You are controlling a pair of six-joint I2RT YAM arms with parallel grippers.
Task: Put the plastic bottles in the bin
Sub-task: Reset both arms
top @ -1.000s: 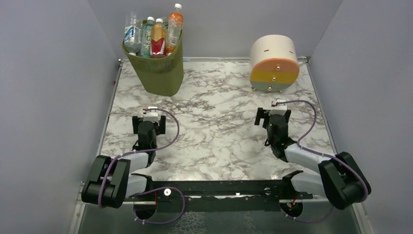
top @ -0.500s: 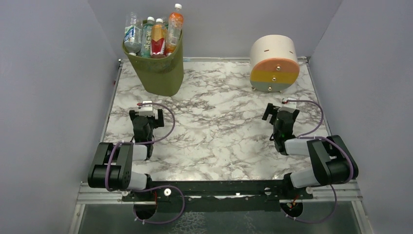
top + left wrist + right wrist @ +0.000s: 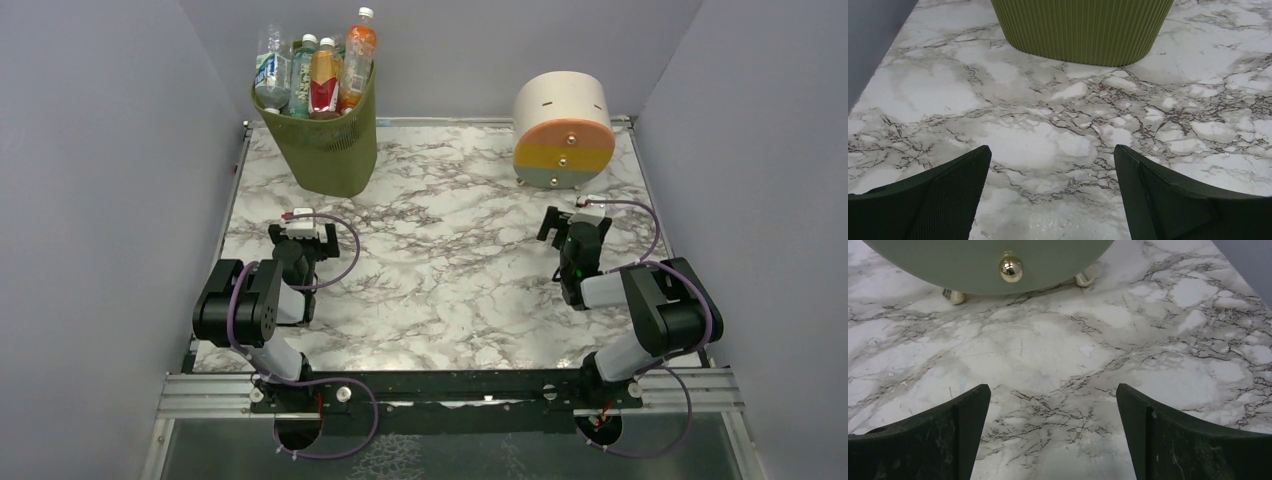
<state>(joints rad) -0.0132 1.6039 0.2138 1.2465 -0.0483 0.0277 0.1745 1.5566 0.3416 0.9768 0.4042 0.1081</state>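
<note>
Apparently done: the plastic bottles (image 3: 315,70) stand packed in the bin (image 3: 325,155), upper left of the top view. Our left gripper (image 3: 1050,165) and right gripper (image 3: 1052,405) gape empty; we should park both low, clear of it.

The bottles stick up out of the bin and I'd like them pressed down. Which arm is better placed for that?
Left, probably: the left claw, open, faces the bin, which stands far left with the bottles in it. The right claw, also open, faces the cream cylinder far right.
</note>
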